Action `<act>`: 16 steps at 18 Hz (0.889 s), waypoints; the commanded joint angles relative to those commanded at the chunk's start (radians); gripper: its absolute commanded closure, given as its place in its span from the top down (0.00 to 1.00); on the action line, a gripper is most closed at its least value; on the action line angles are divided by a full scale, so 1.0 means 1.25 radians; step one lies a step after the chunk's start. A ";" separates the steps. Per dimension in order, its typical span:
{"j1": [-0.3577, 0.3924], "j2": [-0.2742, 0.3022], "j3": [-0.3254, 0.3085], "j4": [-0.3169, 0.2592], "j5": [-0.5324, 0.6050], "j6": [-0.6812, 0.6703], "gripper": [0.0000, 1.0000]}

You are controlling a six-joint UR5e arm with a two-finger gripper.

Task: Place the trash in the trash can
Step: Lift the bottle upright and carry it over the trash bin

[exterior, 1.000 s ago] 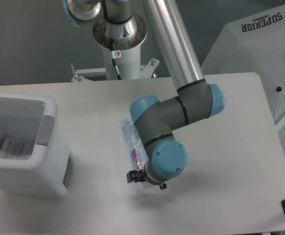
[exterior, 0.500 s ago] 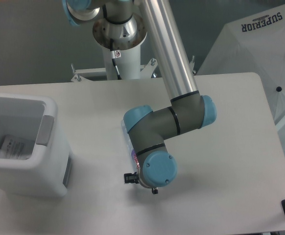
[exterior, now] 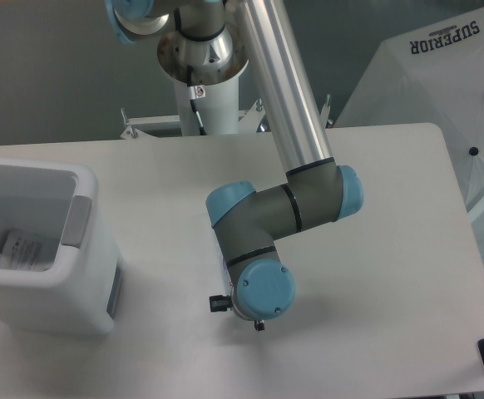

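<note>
Grey wall fills the background behind a white table [exterior: 375, 274], and a white folded cover printed with the word SUPERIOR [exterior: 442, 75] stands off the table's far right corner. At the left edge of the table sits the trash can [exterior: 84, 274], a white boxy bin with rounded corners and a grey panel [exterior: 77, 220] on the side facing the arm. Inside it lies a clear plastic bag [exterior: 26, 248] with small print on it (its stripe cannot be made out from here). From a white pedestal [exterior: 204, 91] at the back, the arm [exterior: 283, 100] reaches down over the middle of the table, its grey-and-blue wrist [exterior: 260, 287] folded low above the surface, well apart from the bin. The gripper is hidden under the wrist, so whether its fingers are apart or together cannot be told. The bottle is likewise out of sight beneath the wrist joints.
</note>
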 joint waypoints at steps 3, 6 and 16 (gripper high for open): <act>0.000 0.038 0.000 0.000 -0.006 0.007 0.18; 0.000 0.102 0.005 0.012 -0.022 0.013 0.17; 0.015 0.223 0.043 0.222 -0.184 0.001 0.16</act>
